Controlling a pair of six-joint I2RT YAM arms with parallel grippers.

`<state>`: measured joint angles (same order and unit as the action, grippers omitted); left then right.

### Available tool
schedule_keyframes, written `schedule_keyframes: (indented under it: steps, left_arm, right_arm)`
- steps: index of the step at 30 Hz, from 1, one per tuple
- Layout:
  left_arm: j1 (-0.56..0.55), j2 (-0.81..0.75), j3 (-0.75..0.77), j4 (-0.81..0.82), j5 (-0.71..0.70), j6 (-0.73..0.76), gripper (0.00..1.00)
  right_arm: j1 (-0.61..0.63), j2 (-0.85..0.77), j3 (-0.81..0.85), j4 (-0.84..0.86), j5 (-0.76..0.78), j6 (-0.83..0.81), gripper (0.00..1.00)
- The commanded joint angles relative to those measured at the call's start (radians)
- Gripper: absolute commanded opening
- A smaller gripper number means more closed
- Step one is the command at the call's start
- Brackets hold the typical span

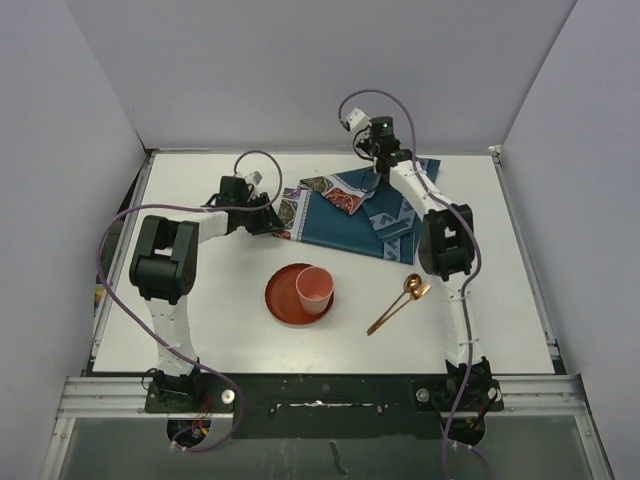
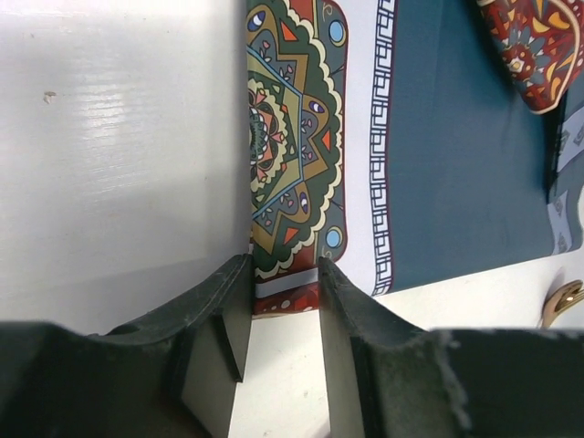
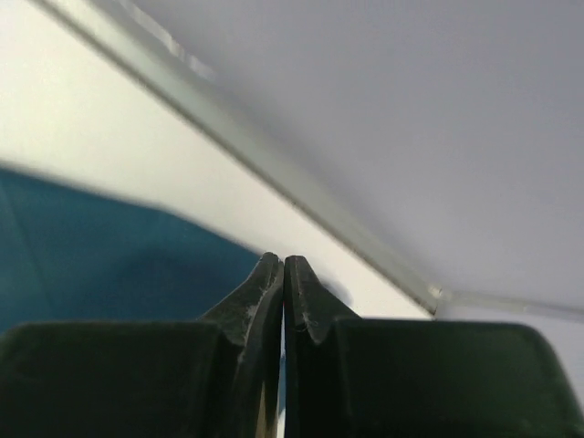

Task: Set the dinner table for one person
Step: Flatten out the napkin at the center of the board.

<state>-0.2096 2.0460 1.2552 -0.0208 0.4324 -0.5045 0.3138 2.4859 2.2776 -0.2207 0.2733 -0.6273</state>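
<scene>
The white dinner table [image 1: 200,320] bears a teal placemat [image 1: 345,225] with patterned ends, lying at the back centre with its far end folded over. My left gripper [image 1: 275,218] is open at the mat's left patterned end. In the left wrist view the jaws [image 2: 285,265] straddle the edge of that end [image 2: 292,182]. My right gripper [image 1: 376,182] is over the folded far part. In the right wrist view it [image 3: 284,260] is shut, with a sliver of teal cloth [image 3: 82,246] between the fingers.
A red plate [image 1: 285,300] with a pink cup [image 1: 313,287] on it stands at the table's centre front. A gold spoon [image 1: 398,305] lies to its right and shows in the left wrist view [image 2: 561,301]. White walls enclose the back and sides.
</scene>
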Motion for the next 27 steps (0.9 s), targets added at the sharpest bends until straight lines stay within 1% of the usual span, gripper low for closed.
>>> schedule_keyframes:
  steps: [1, 4, 7, 10, 14, 18, 20, 21, 23, 25, 27]
  left_arm:
    - [-0.026, -0.030, 0.074, -0.052, -0.001, 0.096, 0.29]
    - [-0.022, 0.074, 0.209, -0.162, -0.023, 0.116, 0.24]
    - [-0.018, 0.176, 0.311, -0.164, 0.003, 0.089, 0.23]
    - [-0.017, 0.246, 0.422, -0.191, -0.007, 0.087, 0.20]
    - [0.007, 0.314, 0.570, -0.278, -0.118, 0.134, 0.16]
    - [0.057, 0.393, 0.714, -0.289, -0.122, 0.153, 0.16]
    - [0.079, 0.433, 0.792, -0.300, -0.131, 0.164, 0.16]
    - [0.089, 0.441, 0.823, -0.290, -0.137, 0.167, 0.17]
    - [0.110, 0.429, 0.850, -0.255, -0.165, 0.182, 0.23]
    - [0.130, 0.398, 0.866, -0.217, -0.196, 0.197, 0.33]
    - [0.157, 0.354, 0.874, -0.193, -0.179, 0.182, 0.40]
  right_arm:
    - [-0.037, -0.213, -0.136, -0.117, -0.030, 0.080, 0.00]
    - [-0.039, -0.324, -0.300, -0.140, -0.049, 0.092, 0.00]
    - [-0.040, -0.438, -0.465, -0.119, -0.033, 0.098, 0.00]
    - [-0.050, -0.515, -0.577, -0.115, -0.007, 0.108, 0.00]
    - [-0.059, -0.577, -0.663, -0.121, 0.029, 0.116, 0.00]
    - [-0.062, -0.629, -0.712, -0.162, 0.022, 0.144, 0.00]
    - [-0.059, -0.642, -0.717, -0.224, -0.024, 0.142, 0.00]
    - [-0.057, -0.649, -0.710, -0.278, -0.082, 0.134, 0.00]
    - [-0.043, -0.662, -0.702, -0.384, -0.187, 0.110, 0.01]
    - [-0.010, -0.680, -0.718, -0.439, -0.205, 0.095, 0.06]
    - [0.021, -0.702, -0.725, -0.502, -0.248, 0.079, 0.02]
